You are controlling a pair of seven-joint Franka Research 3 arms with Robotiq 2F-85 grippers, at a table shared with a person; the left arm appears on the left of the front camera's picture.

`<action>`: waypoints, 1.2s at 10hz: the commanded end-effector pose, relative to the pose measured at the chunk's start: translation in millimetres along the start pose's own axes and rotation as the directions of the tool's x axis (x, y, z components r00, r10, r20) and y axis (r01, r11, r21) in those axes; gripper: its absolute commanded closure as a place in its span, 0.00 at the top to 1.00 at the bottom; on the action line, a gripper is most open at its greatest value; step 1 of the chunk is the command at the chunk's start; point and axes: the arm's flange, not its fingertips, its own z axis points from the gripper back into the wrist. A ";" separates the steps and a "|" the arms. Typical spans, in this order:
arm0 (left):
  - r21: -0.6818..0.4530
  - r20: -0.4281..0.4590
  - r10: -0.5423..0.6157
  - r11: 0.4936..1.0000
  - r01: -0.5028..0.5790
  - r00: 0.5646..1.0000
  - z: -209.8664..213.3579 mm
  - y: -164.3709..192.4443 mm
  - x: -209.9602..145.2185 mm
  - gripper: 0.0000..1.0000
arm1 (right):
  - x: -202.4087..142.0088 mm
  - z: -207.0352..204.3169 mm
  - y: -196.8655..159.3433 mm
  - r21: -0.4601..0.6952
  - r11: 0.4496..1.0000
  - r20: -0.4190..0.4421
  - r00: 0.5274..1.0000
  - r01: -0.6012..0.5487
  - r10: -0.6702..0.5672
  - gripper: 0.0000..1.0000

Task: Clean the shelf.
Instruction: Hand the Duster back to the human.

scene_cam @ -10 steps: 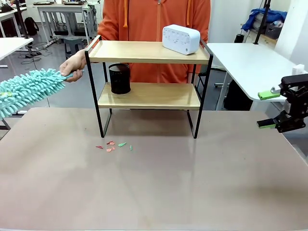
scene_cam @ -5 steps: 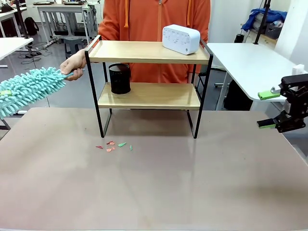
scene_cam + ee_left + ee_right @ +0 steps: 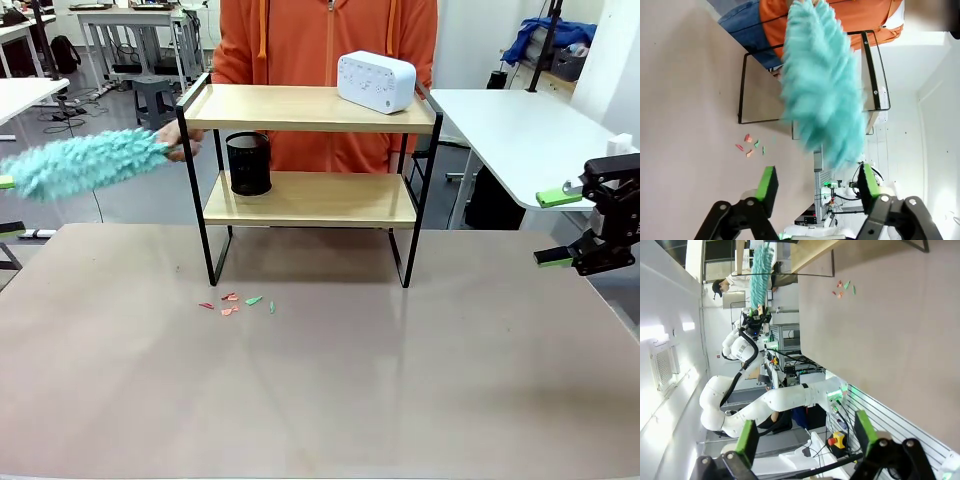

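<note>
Duster (image 3: 85, 163) beside shelf (image 3: 310, 108) edge

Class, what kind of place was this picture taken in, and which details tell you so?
Probably a robotics lab: a robot arm's end effector at the table, rows of white work tables behind, and another white robot arm among equipment.

No readable text anywhere. White box (image 3: 377, 81) on the shelf (image 3: 309, 108) top board has faint dotted marks on its front, too small to read. No labels, brands or numbers legible.
</note>
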 end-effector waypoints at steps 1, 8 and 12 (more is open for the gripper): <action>-0.016 -0.026 0.011 1.000 -0.011 1.000 0.6 -1.4 -6.4 1.00 | 1.7 1.9 -0.2 0.000 1.000 -0.004 1.000 -0.022 0.022 1.00; -0.241 -0.339 0.082 0.955 -0.171 0.937 -151.9 16.1 -78.5 1.00 | 4.9 -51.5 1.3 0.317 0.932 -0.202 0.973 0.176 -0.115 1.00; -0.225 -0.330 0.078 0.961 -0.159 0.941 -141.6 9.6 -50.5 1.00 | 5.4 -49.7 -0.7 0.251 0.958 -0.181 0.979 0.135 -0.090 1.00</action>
